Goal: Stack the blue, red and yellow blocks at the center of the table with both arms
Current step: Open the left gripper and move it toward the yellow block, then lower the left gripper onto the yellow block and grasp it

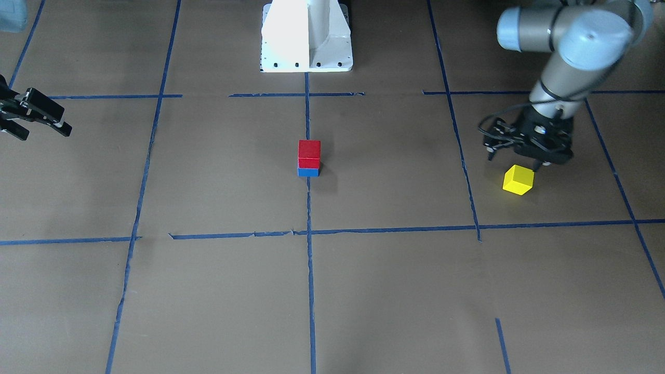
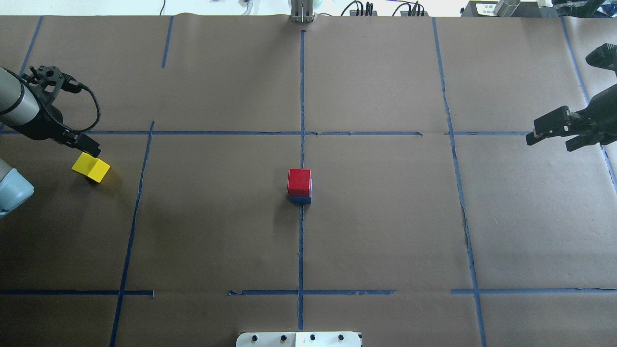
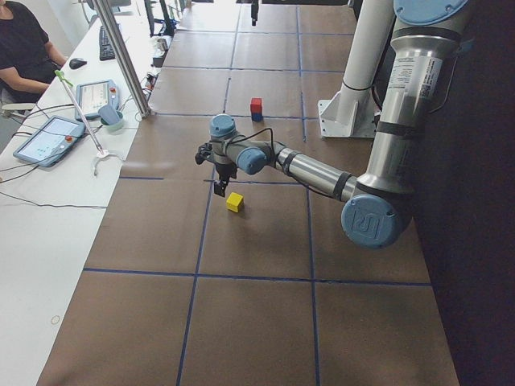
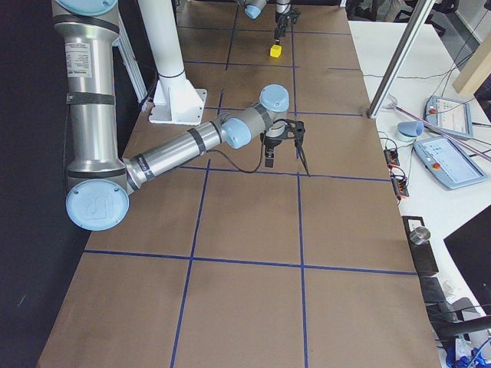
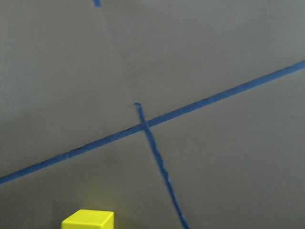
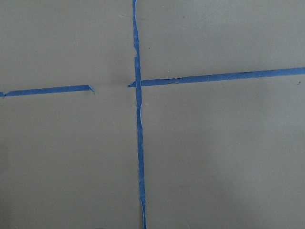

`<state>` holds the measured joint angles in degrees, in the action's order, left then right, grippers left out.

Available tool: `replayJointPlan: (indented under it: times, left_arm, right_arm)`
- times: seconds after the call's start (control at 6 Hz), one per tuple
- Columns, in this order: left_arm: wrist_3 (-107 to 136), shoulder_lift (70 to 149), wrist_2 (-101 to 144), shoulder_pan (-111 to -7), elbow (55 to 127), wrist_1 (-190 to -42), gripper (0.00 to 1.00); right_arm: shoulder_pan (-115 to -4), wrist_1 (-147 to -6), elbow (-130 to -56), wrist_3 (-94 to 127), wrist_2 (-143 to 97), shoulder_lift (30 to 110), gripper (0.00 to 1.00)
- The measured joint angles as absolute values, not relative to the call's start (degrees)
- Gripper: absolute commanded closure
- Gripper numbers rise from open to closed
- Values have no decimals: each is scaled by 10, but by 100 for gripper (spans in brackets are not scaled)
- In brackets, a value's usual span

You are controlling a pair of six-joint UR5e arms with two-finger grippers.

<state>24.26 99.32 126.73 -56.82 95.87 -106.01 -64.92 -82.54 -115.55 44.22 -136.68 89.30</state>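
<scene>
Distance decides this one: the yellow block [image 1: 518, 179] lies on the robot's left side of the table [image 1: 208, 291], about a grid square out from the middle. My left gripper [image 1: 517, 161] hangs just above it, while the right gripper [image 2: 548, 144] sits out at the far right edge, well apart from every block. So I judge the pick belongs to the left arm.

From the front camera the left gripper's fingers look spread and hold nothing, with the block below and off to one side, beyond one finger. The overhead view shows only one dark finger near the block's edge, so the jaws don't straddle it yet. The left wrist camera catches just the block's top at the bottom of its picture. The right gripper's fingers are also apart and empty.

A cube has no long axis, but this one sits turned out of square with the tape grid, a corner pointing toward the front camera. I reckon the descent depends on the jaws meeting two flat faces, not corners.

The red block [image 1: 309, 150] sits on the blue block [image 1: 308, 172] at the centre, on the middle tape line [image 1: 310, 259]. From the yellow block that stack lies toward the robot's right, so the carry would run sideways along the table, ending on top of the red.
</scene>
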Motion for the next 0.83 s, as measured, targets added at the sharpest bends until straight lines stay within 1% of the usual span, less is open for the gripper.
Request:
replayJointPlan:
  times: [0.17,0.83]
  left_arm:
    - [263,992,1291,-571,941,-1072,0]
    - [318,996,1304,-561,913,-1077,0]
  right_arm:
    - [-649,-825,-1155,441,-1367,893,0]
    - [-648,-826,-1147,439,-1367,891,0]
